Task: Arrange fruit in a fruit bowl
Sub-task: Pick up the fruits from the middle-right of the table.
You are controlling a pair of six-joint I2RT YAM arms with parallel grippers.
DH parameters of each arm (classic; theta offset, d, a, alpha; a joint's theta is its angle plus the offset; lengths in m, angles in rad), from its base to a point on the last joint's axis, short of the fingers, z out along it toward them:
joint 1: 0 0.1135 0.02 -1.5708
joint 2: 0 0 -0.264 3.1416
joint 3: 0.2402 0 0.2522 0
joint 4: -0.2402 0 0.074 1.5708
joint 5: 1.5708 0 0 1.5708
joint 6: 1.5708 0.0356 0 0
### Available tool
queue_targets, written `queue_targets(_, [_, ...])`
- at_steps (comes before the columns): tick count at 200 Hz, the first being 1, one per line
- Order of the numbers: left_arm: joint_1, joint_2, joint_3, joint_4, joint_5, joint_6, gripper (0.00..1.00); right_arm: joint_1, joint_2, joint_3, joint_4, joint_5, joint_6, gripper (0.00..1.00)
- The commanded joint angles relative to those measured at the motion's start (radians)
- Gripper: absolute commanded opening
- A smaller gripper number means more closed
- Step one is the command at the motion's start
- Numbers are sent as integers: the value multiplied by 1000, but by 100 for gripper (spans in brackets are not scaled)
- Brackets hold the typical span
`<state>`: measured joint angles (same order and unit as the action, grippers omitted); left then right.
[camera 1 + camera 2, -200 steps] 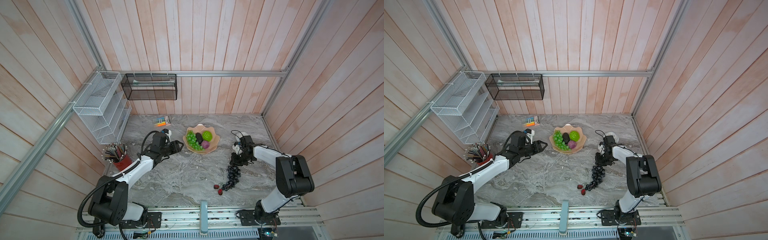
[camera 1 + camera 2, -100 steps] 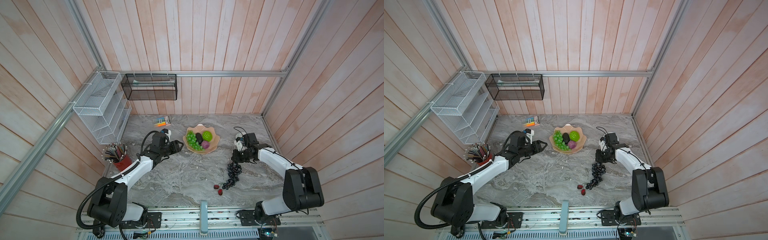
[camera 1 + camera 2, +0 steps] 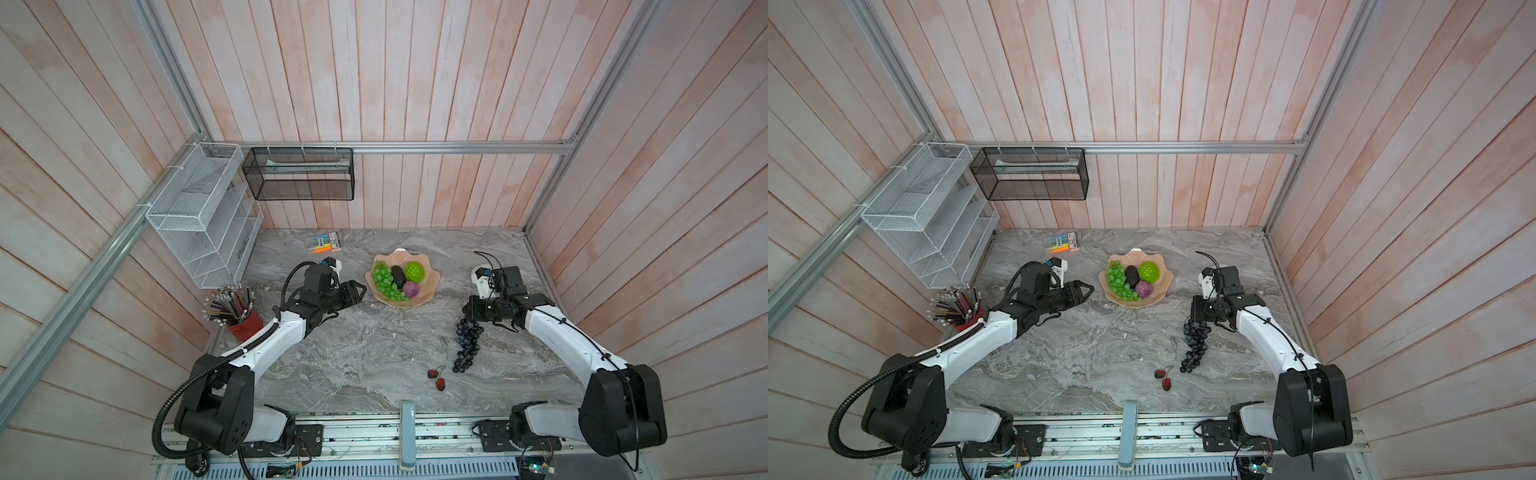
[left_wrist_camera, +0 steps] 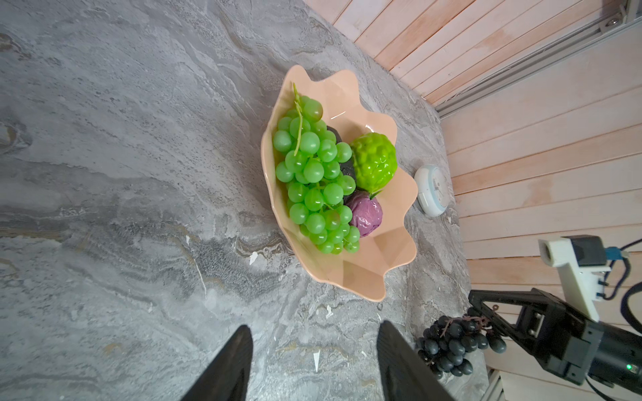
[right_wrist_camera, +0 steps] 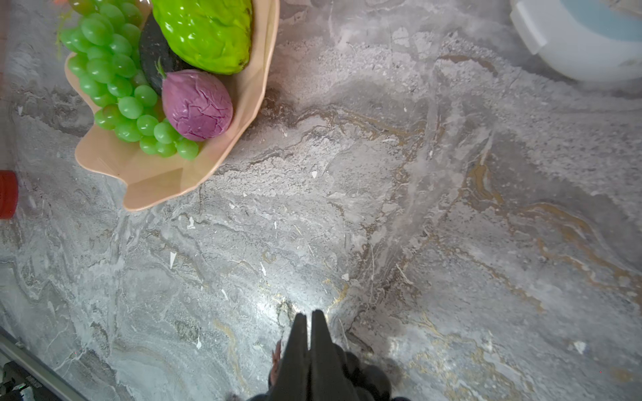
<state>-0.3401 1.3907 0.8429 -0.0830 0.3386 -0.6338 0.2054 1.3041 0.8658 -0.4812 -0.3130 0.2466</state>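
The peach-pink fruit bowl [image 3: 417,304] [image 4: 364,274] [image 5: 156,180] holds a green grape bunch [image 3: 386,282], a dark avocado [image 3: 398,276], a bumpy lime-green ball [image 3: 414,272] and a small purple ball [image 3: 410,288]. My left gripper [image 3: 359,291] [image 4: 312,330] is open and empty just left of the bowl. My right gripper [image 3: 469,312] [image 5: 309,314] is shut on the stem end of the dark purple grape bunch [image 3: 466,343] [image 3: 1196,338] [image 4: 451,342], which trails down to the table. Red cherries [image 3: 436,376] [image 3: 1163,376] lie by the bunch's lower end.
A small white clock [image 4: 432,189] [image 5: 583,41] sits to the right of the bowl near the right wall. A red pencil cup [image 3: 241,320], a white wire rack [image 3: 203,216], a black mesh basket [image 3: 299,174] and a highlighter pack [image 3: 326,243] stand at the left and back.
My right gripper closed fully on the dark grape bunch's stem, and the right arm's elbow swung outward and toward the front. The left arm stayed put.
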Motion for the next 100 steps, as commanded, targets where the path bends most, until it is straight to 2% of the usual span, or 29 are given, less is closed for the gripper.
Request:
queue_targets(1, [4,-15,37,-18,-10,-2,60,13,-47,0,35,-14,21,0])
queue_targets(57, [4,-14,54,-31,-17,2,60,22,-116,88,45,4,44,0])
queue_targets(100, [4,-37,57,-55,-39,9,60,66,-55,241,47,-18,71,0])
